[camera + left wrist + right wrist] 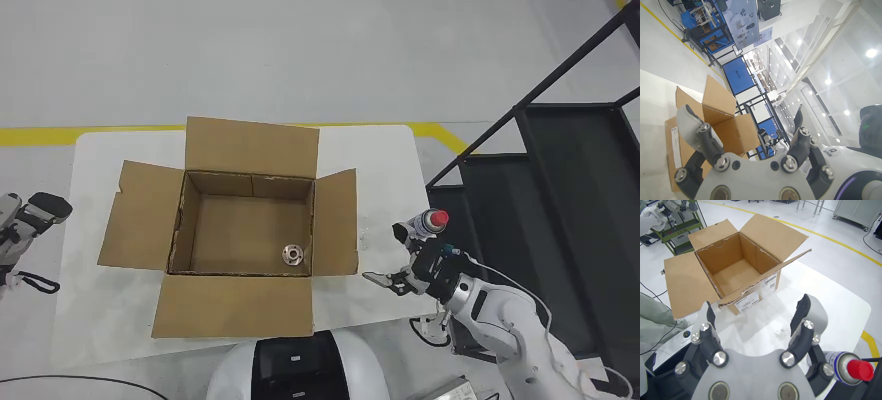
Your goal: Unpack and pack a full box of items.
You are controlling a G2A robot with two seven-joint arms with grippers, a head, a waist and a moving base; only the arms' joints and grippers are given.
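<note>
Plainly, white barcode labels (pixel 747 301) on box (pixel 725 255)

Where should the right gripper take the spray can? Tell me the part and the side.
Take the spray can around its round body, below the red cap, coming in level from the table's near edge. The can seems to stand upright, so its straight wall suits the open right gripper, which sits on that side of it.

Cardboard box (pixel 250 150) brown, table (pixel 378 160) white, spray can (pixel 431 222) silver, red-capped.
</note>
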